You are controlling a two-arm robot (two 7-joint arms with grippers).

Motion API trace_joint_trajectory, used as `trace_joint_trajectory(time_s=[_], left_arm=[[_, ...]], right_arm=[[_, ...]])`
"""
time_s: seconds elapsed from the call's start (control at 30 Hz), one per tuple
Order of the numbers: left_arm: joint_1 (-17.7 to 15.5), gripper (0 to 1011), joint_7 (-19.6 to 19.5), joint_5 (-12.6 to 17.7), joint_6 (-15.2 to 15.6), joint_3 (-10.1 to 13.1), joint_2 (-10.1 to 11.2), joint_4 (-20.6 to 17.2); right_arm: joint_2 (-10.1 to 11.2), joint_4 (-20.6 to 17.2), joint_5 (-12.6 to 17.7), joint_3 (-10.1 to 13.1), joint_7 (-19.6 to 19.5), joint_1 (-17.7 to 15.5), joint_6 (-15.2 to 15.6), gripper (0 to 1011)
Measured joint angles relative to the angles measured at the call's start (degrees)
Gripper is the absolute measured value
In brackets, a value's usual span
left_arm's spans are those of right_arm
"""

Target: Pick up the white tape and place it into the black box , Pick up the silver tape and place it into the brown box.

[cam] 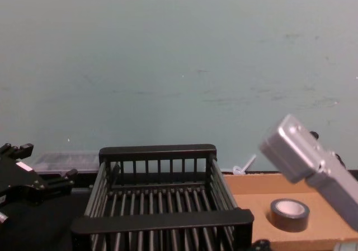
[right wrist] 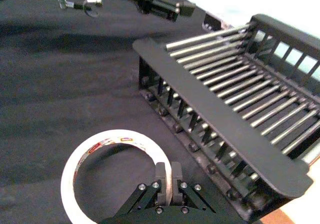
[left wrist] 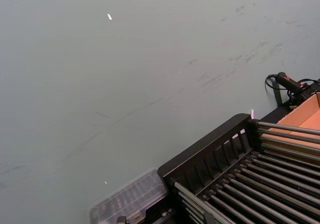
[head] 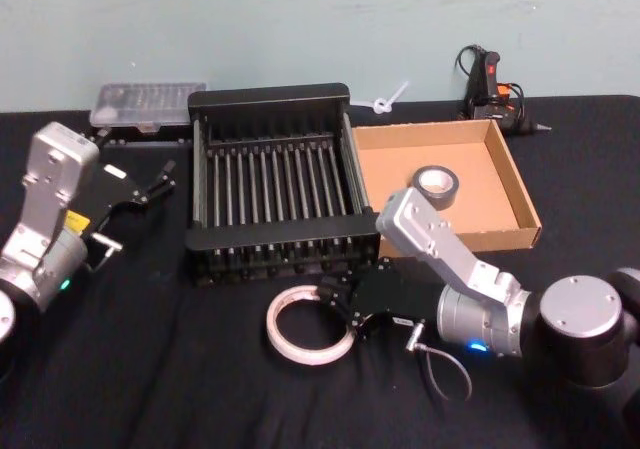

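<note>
White tape (head: pixel 308 326), a large thin ring with red-orange print on its inner face, is seen just lifted off the black tablecloth (head: pixel 150 369). Its right edge is clamped between the closed fingers (right wrist: pixel 161 180) of the right gripper (head: pixel 338 309), one finger inside the ring and one outside. Just beyond this gripper, the black box (head: pixel 270 181), a slatted crate, is seen, with the tape close to its near rim. Beyond the gripper and to its right, the brown box (head: pixel 510 184) is set touching the crate's side, and the silver tape (head: pixel 436 184) is seen lying flat inside it. The left gripper (head: pixel 150 184) is held raised, well apart from the tape, left of the crate, with its fingers spread. Behind it, a clear plastic case (head: pixel 147 104) is seen.
</note>
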Motion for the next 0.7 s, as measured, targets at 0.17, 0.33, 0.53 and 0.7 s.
trace_joint_trajectory(time_s=[0.17,0.33,0.53,0.7], left_arm=[[0.00,1001,0.00,0.00,0.00,0.00,0.00,0.00],[0.00,1001,0.00,0.00,0.00,0.00,0.00,0.00],[0.00,1001,0.00,0.00,0.00,0.00,0.00,0.00],[0.00,1001,0.00,0.00,0.00,0.00,0.00,0.00]], right_arm=[[1.18,-2.32,0.95,0.90,-0.03,-0.50,-0.64,72],[2.26,-4.34,1.76,1.55,-0.03,-0.80,-1.30,72],[3.55,-6.83,2.91,2.69,-0.07,-0.92,-2.41,72],[3.17,-6.50,3.62,4.48,-2.26,1.31,-3.57,72]])
